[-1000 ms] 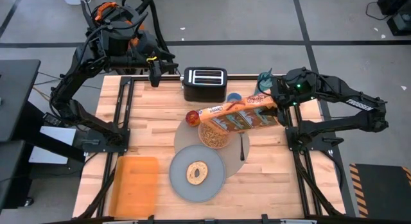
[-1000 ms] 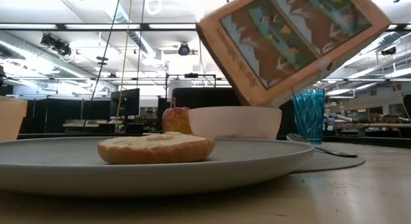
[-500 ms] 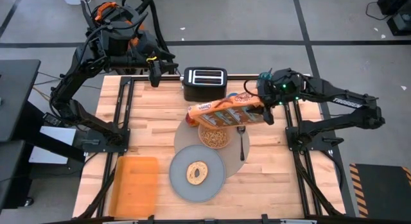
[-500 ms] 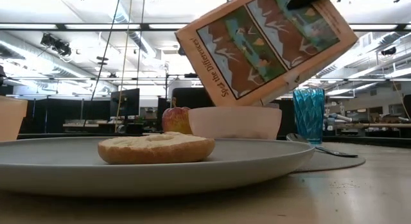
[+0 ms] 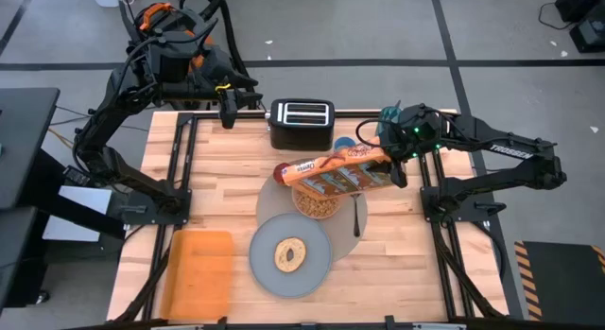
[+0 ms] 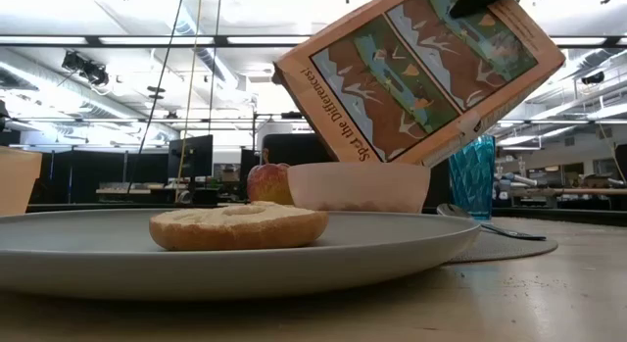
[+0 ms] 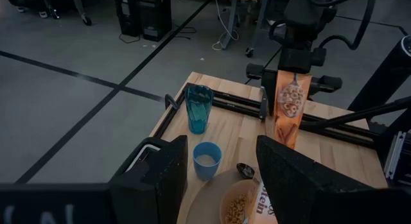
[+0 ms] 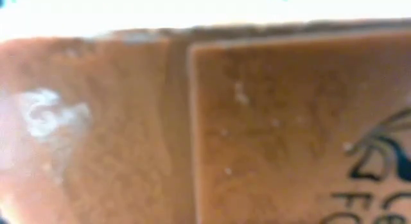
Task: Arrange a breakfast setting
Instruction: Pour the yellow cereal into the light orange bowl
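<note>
My right gripper [image 5: 389, 158] is shut on an orange cereal box [image 5: 336, 172], which slants down over the translucent pink bowl [image 5: 317, 205] of cereal on the taupe mat [image 5: 274, 209]. The box also shows in the low view [image 6: 421, 77]. The red apple [image 6: 269, 182] stands left of the bowl, half hidden under the box in the high view. A dark spoon [image 5: 355, 215] lies on the mat's right side. The bagel [image 5: 290, 255] lies on the grey plate [image 5: 265, 269]. The small blue cup [image 7: 207, 160] stands behind the mat. My left gripper [image 7: 221, 185] is open and empty at the far left, beside the toaster. My right gripper pinches the cereal box at its right, higher end [image 5: 378, 160] between its two fingers, coming from the table's right. The box is lifted clear and tilted, its free end lower, just above the bowl [image 6: 358, 187]. The right wrist view shows only the box's face [image 8: 257, 134].
A black toaster [image 5: 302, 123] stands at the far edge. A teal tumbler [image 5: 389, 117] stands at the far right, behind my right gripper. An orange board [image 5: 198, 271] lies at the near left. Black frame rails [image 5: 180, 169] run along both sides of the table.
My right gripper has gone toward the table's left with the cereal box, carrying its lower end over the bowl. The box has then turned a little, still tilted and clear of the bowl.
</note>
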`<act>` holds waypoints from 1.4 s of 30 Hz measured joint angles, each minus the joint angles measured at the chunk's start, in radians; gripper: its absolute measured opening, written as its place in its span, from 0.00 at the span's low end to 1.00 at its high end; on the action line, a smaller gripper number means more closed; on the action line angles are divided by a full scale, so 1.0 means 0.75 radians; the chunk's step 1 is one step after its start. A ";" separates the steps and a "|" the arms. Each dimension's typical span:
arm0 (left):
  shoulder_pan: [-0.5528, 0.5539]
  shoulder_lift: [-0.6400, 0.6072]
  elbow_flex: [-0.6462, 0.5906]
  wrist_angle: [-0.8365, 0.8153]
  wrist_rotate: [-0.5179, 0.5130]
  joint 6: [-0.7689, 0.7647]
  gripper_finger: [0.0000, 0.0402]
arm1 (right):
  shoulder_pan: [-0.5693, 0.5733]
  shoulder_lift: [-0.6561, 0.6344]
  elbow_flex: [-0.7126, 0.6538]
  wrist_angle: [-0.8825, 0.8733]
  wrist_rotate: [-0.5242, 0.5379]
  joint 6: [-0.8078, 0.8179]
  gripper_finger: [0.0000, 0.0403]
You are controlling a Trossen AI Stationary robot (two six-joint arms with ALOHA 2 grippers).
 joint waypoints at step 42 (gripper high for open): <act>-0.023 -0.084 0.001 -0.129 -0.004 -0.306 0.48 | 0.000 -1.171 -0.543 0.100 0.114 0.485 0.53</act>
